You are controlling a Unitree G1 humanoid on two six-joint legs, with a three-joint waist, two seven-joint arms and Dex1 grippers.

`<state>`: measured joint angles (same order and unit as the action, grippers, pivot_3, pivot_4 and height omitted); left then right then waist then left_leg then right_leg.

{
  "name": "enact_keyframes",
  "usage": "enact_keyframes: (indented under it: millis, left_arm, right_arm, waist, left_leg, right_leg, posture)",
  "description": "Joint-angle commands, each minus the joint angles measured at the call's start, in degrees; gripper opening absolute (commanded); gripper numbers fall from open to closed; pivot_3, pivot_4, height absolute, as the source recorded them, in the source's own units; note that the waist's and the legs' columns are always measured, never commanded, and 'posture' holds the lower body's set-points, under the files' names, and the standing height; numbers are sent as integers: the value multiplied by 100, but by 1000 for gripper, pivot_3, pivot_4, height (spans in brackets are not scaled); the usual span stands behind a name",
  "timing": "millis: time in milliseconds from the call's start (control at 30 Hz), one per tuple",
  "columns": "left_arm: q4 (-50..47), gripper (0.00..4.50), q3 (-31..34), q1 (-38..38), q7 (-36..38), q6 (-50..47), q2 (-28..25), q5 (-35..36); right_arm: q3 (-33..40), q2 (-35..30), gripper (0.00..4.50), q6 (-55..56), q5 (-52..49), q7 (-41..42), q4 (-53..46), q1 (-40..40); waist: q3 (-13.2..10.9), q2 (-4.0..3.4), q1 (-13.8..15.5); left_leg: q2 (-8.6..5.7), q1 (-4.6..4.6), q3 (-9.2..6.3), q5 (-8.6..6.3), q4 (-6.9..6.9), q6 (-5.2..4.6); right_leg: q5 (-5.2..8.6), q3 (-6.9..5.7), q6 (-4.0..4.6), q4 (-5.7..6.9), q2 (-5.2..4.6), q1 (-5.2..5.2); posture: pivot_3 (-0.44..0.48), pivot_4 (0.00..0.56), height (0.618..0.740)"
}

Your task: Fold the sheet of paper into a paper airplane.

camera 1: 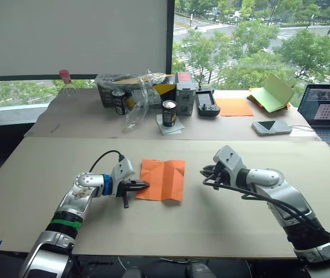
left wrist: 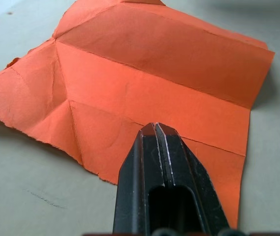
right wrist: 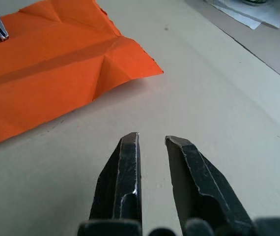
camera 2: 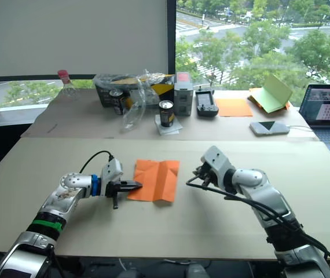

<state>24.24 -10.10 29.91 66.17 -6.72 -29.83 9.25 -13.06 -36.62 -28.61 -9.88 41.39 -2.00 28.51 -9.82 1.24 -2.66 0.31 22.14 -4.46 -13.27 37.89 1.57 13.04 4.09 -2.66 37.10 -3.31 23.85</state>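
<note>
Lying flat near the middle of the beige table [camera 1: 223,231], the sheet of paper [camera 1: 164,178] is showing a set of crease lines, with one long fold band running across it from its near edge to its far edge and shorter diagonal creases meeting that band near the sheet's far part. The sheet is sitting between the two arms, well short of the clutter at the far side of the table, where a black drink can [camera 1: 169,113] is standing. The left gripper [camera 1: 142,185] is the nearer one: it is touching the sheet at its near left edge, its tips resting over the paper, and its two fingers are pressed together; whether a layer of paper is pinched between them I cannot tell, since in the left wrist view the closed tips are simply lying above the orange surface. The right gripper [camera 1: 204,174] is hanging just off the sheet's right edge, apart from it, with its fingers slightly parted and nothing between them. Judging from this, the coming fold is turning on the long crease, which is pointing roughly from the near side of the table toward the far side, with the left holding the sheet down while the right approaches its free edge.
</note>
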Motion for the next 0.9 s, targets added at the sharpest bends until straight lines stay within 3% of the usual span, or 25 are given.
enact_keyframes:
  millis: [33,333,633,900]
  left_arm:
    - [110,0,-142,-219,-141,-270,7,-212]
    - [-234,0,-85,-369,-289,-510,28,-144]
    - [-500,0,72,-477,-373,-787,127,31]
    - [-642,0,129,-552,-456,-930,70,51]
  right_arm:
    - [-353,215,58,656,408,297,690,375]
    - [-708,793,58,1632,881,890,2029,1085]
    - [-20,1470,58,1224,-238,1552,1719,1094]
    - [-201,2076,58,1322,4,1319,1923,1104]
  waist:
    - [7,0,-2]
    - [9,-2,6]
    - [10,-4,-2]
    - [10,-5,4]
  left_leg:
    - [0,-2,0,0,0,0]
    - [-2,-4,0,0,0,0]
    - [-1,-5,-2,0,-1,0]
    - [-2,-3,-2,0,-1,1]
  right_leg:
    - [0,0,0,0,0,-3]
    - [-1,0,1,-1,-3,-6]
    - [-1,-1,2,1,-2,-6]
    - [-1,-2,2,1,-3,-2]
  posture:
    - [0,150,732]
    - [0,150,732]
    - [0,150,732]
    - [0,150,732]
